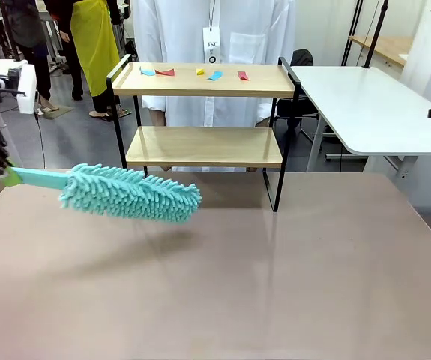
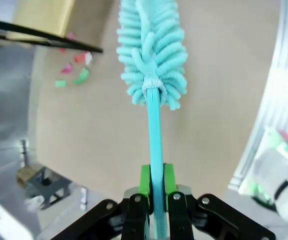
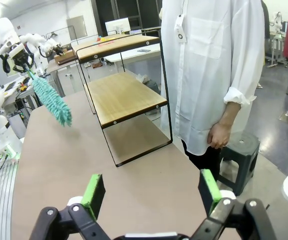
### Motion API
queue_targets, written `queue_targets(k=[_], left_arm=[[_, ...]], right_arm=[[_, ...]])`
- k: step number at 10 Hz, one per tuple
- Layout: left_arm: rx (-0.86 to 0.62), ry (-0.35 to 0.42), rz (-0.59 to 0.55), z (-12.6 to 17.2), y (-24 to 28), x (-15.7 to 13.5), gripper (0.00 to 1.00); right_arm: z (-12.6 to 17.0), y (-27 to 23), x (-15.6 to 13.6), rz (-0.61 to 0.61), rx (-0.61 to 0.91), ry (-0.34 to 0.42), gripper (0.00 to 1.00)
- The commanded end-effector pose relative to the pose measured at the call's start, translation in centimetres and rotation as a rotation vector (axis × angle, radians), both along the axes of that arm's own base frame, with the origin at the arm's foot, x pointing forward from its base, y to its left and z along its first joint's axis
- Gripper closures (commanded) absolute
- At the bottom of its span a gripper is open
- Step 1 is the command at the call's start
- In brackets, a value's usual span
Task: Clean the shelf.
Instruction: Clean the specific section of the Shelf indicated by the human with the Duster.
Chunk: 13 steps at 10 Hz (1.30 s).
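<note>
The left gripper (image 2: 156,184) is pinching the duster (image 1: 129,193) by its thin handle's end, so the head is hanging free above the tabletop. The shelf (image 1: 204,146) is standing ahead, beyond the duster's tip, with scraps (image 1: 200,72) lying on top, their material proving hard to tell. The right gripper (image 3: 152,192) is hanging spread and empty.

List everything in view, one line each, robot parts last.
shelf: one, light wood boards in a black frame, far side of the beige tabletop
paper scraps: five, two blue, two red, one yellow, on the shelf's top board
duster: one, teal, held above the tabletop, left of the shelf
beige tabletop: one, beige, under the shelf
white table: one, white, right of the shelf
person: one, white coat, behind the shelf
stool: one, dark, floor beside the person
left pincer: one, black, green pads, shut on the duster's handle
right pincer: one, black, green pads, open above the tabletop
</note>
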<state>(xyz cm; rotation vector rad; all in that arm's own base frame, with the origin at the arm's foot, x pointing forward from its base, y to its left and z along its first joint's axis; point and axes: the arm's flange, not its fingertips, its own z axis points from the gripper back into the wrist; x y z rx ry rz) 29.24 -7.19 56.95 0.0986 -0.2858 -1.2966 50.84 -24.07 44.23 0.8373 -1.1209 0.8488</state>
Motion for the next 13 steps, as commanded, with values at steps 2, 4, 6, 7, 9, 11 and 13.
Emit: queue_targets(k=[2, 4, 6, 7, 9, 11, 13], left_arm=[[0.131, 0.071, -0.064, -0.1, -2.1, -0.9, 0.87], [0.159, 0.069, -0.027, -1.2, -3.1, -1.3, 0.87], [0.126, 0.076, -0.075, -0.6, -2.4, -1.3, 0.87], [0.126, 0.076, -0.075, -0.6, -2.4, -1.3, 0.87], [0.126, 0.076, -0.075, -0.6, -2.4, -1.3, 0.87], [0.126, 0.076, -0.075, -0.6, -2.4, -1.3, 0.87], [0.126, 0.076, -0.075, -0.6, -2.4, -1.3, 0.87]], right_arm=[[0.3, 0.1, 0.0, 0.002, -0.006, -0.003, 0.00], [0.3, 0.1, 0.0, 0.002, -0.006, -0.003, 0.00], [0.3, 0.1, 0.0, 0.002, -0.006, -0.003, 0.00], [0.3, 0.1, 0.0, 0.002, -0.006, -0.003, 0.00], [0.3, 0.1, 0.0, 0.002, -0.006, -0.003, 0.00], [0.3, 0.1, 0.0, 0.002, -0.006, -0.003, 0.00], [0.3, 0.1, 0.0, 0.002, -0.006, -0.003, 0.00]])
